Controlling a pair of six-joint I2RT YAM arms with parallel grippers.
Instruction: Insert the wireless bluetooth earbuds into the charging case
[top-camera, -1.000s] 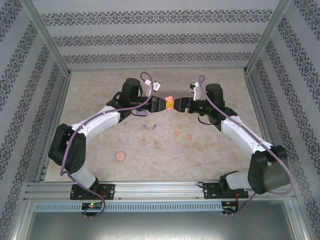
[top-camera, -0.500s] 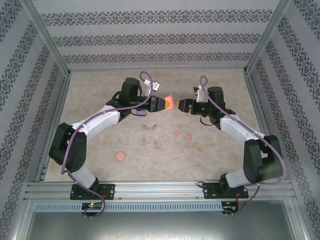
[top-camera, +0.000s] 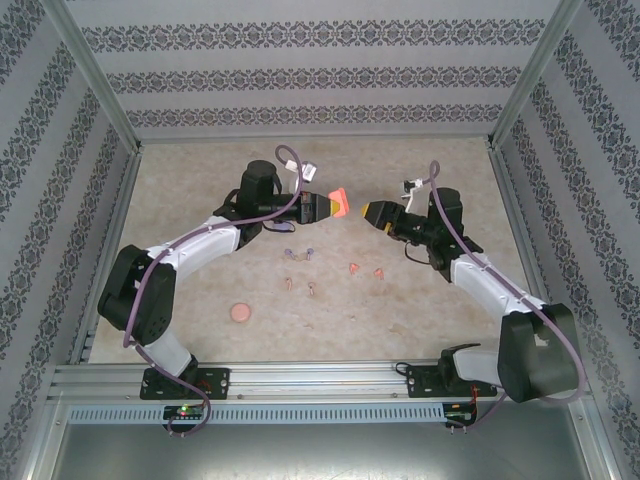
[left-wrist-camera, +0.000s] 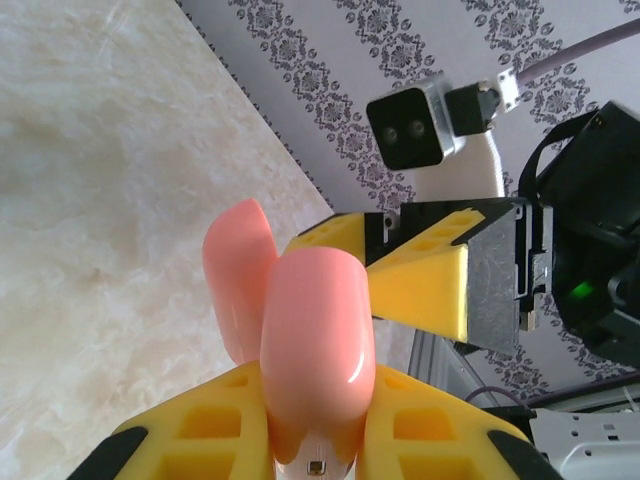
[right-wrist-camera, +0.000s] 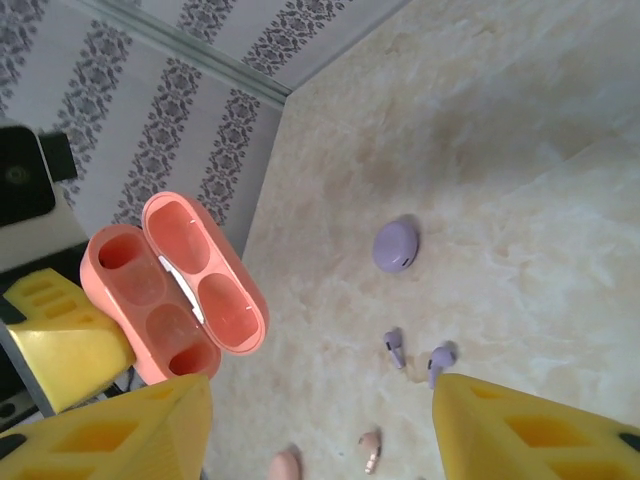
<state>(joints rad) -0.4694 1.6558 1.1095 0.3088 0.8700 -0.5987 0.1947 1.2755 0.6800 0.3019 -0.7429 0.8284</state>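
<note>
My left gripper (top-camera: 325, 206) is shut on the coral-red charging case (top-camera: 338, 202), held above the table. In the left wrist view the case (left-wrist-camera: 315, 340) sits between the yellow fingers (left-wrist-camera: 215, 420), its lid (left-wrist-camera: 240, 270) swung open. The right wrist view shows the open case (right-wrist-camera: 175, 290) with empty wells. My right gripper (top-camera: 370, 211) is open, a short gap to the right of the case. Below on the table lie purple earbuds (top-camera: 289, 254) (top-camera: 308, 253), pale pink earbuds (top-camera: 290, 284) (top-camera: 313, 290) and coral-red earbuds (top-camera: 353, 267) (top-camera: 379, 271).
A round pink case (top-camera: 239, 313) lies closed on the table at the near left. A closed purple case (right-wrist-camera: 396, 245) lies beyond the purple earbuds (right-wrist-camera: 394, 347). Patterned walls and metal frame rails (top-camera: 100, 90) enclose the table.
The right gripper has drawn back to the right, away from the coral-red case where both grippers met. The left gripper still holds the case, lid now open.
</note>
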